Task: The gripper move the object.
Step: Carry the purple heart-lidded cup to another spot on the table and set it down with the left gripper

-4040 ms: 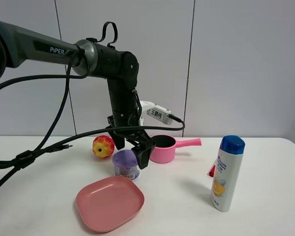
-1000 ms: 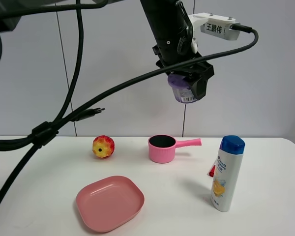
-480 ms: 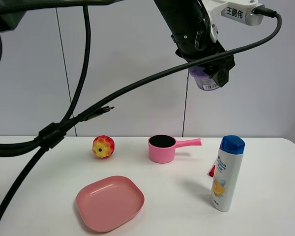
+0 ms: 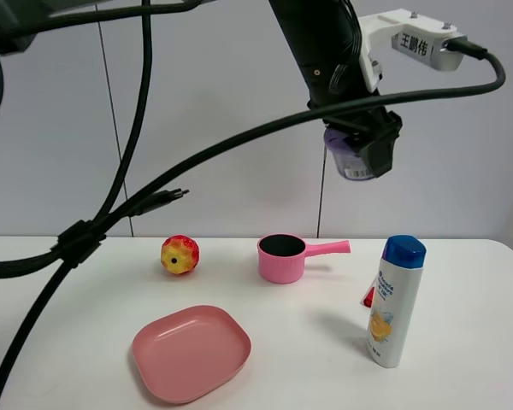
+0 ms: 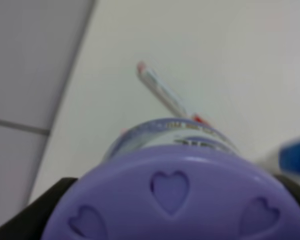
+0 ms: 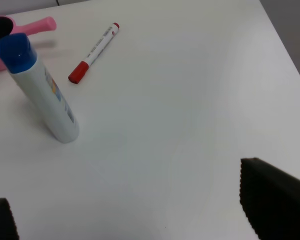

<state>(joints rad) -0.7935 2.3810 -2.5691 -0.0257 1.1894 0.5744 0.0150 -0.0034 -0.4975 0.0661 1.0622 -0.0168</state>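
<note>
My left gripper point(image 4: 364, 152), a black clamp on a black cabled arm with a white label tag point(image 4: 423, 43), is shut on the small tub point(image 4: 350, 162). It holds the tub high above the table, over the gap between the pink saucepan and the bottle. The tub's lilac lid and barcode label show. In the left wrist view the lilac lid with heart-shaped slots point(image 5: 170, 192) fills the lower part, with black jaws on either side. My right gripper point(image 6: 137, 212) is open and empty over the bare white table, its fingers point(image 6: 275, 200) far apart.
On the white table point(image 4: 462, 359) stand a red-yellow ball point(image 4: 179, 254), a pink saucepan point(image 4: 282, 257), a pink plate point(image 4: 191, 352) and a white bottle with a blue cap point(image 4: 394, 301). A red-capped marker point(image 6: 94, 52) lies behind the bottle. Black cables point(image 4: 85, 235) hang at left.
The left gripper lifted the tub off the table beside the plate, carried it up and to the right, then dropped slightly in the last half second. Nothing else moved.
</note>
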